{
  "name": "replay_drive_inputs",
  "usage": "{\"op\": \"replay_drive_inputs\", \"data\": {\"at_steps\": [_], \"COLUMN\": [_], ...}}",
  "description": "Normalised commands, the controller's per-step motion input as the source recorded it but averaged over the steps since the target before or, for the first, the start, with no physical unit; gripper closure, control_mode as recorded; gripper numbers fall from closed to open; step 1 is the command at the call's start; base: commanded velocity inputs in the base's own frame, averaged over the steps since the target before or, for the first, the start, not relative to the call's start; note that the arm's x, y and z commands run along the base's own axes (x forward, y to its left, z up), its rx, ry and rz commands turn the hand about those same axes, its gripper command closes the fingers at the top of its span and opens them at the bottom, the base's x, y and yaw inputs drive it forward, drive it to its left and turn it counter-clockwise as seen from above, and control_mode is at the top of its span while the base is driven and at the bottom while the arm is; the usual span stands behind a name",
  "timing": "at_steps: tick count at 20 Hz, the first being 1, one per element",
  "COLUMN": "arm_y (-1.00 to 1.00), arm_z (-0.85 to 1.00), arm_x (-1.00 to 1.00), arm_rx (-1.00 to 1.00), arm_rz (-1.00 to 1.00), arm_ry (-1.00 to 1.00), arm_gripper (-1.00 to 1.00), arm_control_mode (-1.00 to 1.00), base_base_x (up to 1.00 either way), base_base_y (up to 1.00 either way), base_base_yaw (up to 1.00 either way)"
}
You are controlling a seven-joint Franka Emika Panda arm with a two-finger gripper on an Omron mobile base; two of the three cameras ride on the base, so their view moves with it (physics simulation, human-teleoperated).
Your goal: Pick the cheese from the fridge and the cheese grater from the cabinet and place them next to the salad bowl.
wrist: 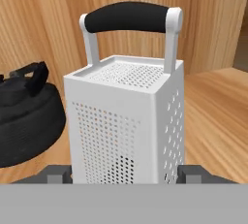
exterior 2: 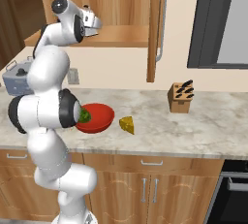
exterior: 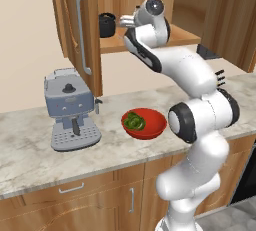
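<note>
The arm reaches up into the open cabinet [exterior: 82,35], whose wood-grain door with its long silver bar handle stands swung out to the left in the left base view. On the cabinet shelf the cheese grater [wrist: 127,121] stands upright (a pale perforated box with a black-gripped handle on top), and the gripper [wrist: 127,173] has it squarely between its two finger tips [wrist: 57,173], one at each lower side of the grater's body. The jaws stand wide apart, right at the grater's flanks; whether they actually press on the metal cannot be told from the hand view, since the contact falls at the very bottom edge. Just to the left of the grater, near it on the same shelf, sits a black pot [wrist: 26,121].

Down on the marble counter [exterior 2: 203,121] the salad bowl [exterior 2: 99,119], red with green leaves, sits in front of the robot's body. The cheese [exterior 2: 127,124], a yellow wedge, lies on the counter just to the right of the bowl, apart from it. A grey espresso machine [exterior: 70,107] stands to the left of the bowl, and a wooden knife block [exterior 2: 180,97] well to the right.
</note>
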Motion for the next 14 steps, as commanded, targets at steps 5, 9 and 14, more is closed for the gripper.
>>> {"op": "replay_drive_inputs", "data": {"at_steps": [5, 9, 14], "arm_y": [-0.36, -0.44, -0.35], "arm_z": [0.00, 0.00, -0.02], "arm_x": [-1.00, -1.00, -1.00], "arm_rx": [0.07, 0.07, 0.06], "arm_rz": [0.00, 0.00, 0.00], "arm_ry": [-0.07, -0.04, -0.01], "arm_gripper": [1.00, 1.00, 1.00], "arm_control_mode": [-1.00, -1.00, -1.00], "base_base_x": [0.00, 0.00, 0.00], "base_base_y": [0.00, 0.00, 0.00], "base_base_yaw": [0.00, 0.00, 0.00]}}
